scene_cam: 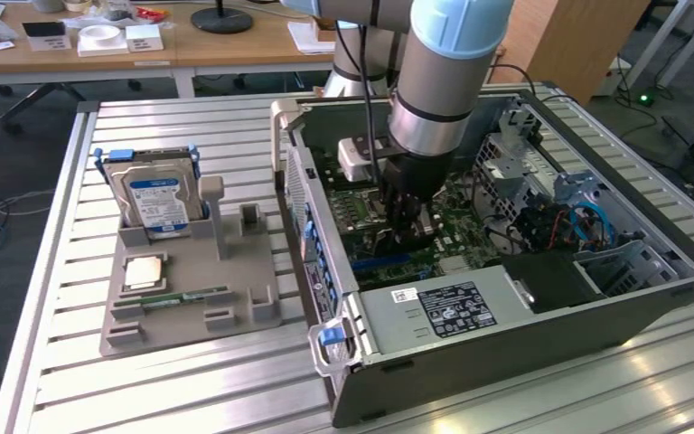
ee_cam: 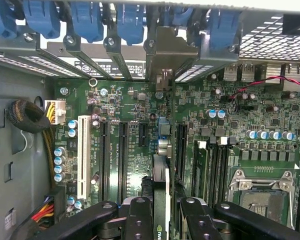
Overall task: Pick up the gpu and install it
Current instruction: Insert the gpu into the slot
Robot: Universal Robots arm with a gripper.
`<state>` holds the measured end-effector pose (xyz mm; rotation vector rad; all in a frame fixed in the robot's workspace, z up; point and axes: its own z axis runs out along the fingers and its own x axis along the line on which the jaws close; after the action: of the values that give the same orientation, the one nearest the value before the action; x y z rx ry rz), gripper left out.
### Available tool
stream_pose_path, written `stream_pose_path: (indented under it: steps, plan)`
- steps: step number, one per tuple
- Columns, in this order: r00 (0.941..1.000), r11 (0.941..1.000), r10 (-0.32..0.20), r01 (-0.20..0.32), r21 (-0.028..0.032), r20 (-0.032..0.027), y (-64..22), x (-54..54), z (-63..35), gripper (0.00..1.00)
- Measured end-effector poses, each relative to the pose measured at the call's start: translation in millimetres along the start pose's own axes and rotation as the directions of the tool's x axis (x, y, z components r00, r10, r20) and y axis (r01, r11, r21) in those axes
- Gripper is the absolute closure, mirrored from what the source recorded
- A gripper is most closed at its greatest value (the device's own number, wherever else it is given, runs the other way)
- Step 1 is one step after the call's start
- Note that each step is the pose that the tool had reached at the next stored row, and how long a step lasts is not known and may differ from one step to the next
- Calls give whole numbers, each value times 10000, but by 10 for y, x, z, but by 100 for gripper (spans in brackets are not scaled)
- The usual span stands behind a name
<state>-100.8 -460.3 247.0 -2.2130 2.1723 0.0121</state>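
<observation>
In the wrist view, the gripper [ee_cam: 162, 212] has its dark fingers [ee_cam: 140, 215] pressed against both faces of the gpu [ee_cam: 160, 175], a narrow hold with the card clamped between them. The card stands on edge above the green motherboard [ee_cam: 135, 100], so that only its thin upper edge shows. Its long axis runs straight away from the fingers, parallel to the black expansion slots [ee_cam: 122, 155] and the white slot [ee_cam: 83, 155]. The silvery bracket [ee_cam: 165, 50] is the far end. It points at the case's rear wall and stands among the slot openings under the row of blue latches [ee_cam: 85, 20]. The card lies between two black slots, with the CPU socket [ee_cam: 262, 192] well off to one side. Whether its lower edge is seated in a slot cannot be told.

In the exterior view, the arm [scene_cam: 450, 63] reaches down into the open computer case [scene_cam: 636, 298], and the gripper is low over the board near the middle. The card is hard to make out below it. On the exterior view's left, a grey holder [scene_cam: 184, 312] on the slatted table [scene_cam: 178, 389] carries an upright hard drive [scene_cam: 154, 201], a processor chip [scene_cam: 145, 271] and a memory stick [scene_cam: 191, 296], all well apart from the gripper.
</observation>
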Motion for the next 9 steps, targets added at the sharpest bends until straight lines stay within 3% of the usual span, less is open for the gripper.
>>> stream_pose_path:
  steps: [9]
  plan:
    - [10000,10000,0,0,3,-4,0,0,15,74]
